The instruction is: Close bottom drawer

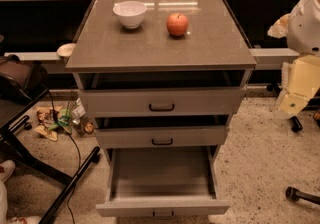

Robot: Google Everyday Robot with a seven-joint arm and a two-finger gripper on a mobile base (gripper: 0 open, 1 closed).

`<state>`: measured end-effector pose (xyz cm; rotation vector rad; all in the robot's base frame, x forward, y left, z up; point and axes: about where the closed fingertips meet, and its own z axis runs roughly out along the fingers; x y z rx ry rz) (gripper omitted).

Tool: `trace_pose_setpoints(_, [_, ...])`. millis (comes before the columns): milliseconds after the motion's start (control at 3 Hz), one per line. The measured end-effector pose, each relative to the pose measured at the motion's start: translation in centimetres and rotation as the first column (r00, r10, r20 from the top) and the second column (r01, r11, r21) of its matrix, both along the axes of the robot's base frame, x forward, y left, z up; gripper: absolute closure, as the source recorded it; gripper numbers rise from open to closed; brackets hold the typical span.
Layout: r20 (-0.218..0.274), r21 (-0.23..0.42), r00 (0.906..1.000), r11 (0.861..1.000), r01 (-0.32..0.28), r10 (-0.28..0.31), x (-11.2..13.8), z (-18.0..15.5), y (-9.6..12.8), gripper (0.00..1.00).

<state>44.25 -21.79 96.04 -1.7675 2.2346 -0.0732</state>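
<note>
The bottom drawer [162, 207] of the grey-beige cabinet [160, 43] is pulled far out toward me. Its plain grey box [162, 173] looks empty, and a small dark handle [163, 214] sits at the centre of its front panel. The middle drawer [162, 138] and the top drawer [162, 102] above it are nearly pushed in. My arm comes in at the right edge, and its gripper [299, 85] hangs to the right of the cabinet above the height of the cabinet top, well away from the bottom drawer.
A white bowl [130, 14] and a red apple [177, 24] stand on the cabinet top. Small litter [60, 120] and a cable lie on the floor at left beside a black table leg [65, 188]. A chair caster [295, 194] is at right.
</note>
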Motion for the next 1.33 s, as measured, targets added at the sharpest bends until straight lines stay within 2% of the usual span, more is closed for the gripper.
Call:
trace_pose_setpoints(333, [0.000,0.000,1.0000,1.000,0.000,0.000,0.0,0.0,0.0,0.00])
trace_pose_setpoints(667, [-0.042,0.028,0.9982,0.999,-0.041,0.042,-0.1,-3.3,0.7,0.00])
trace_pose_setpoints(1000, [-0.115,0.081,0.9862,0.991,-0.109,0.118,-0.9,-9.6,2.4,0.00])
trace_pose_setpoints(1333, [-0.191,0.151,0.9659,0.978,-0.147,0.175,-2.9,-16.3,4.1,0.00])
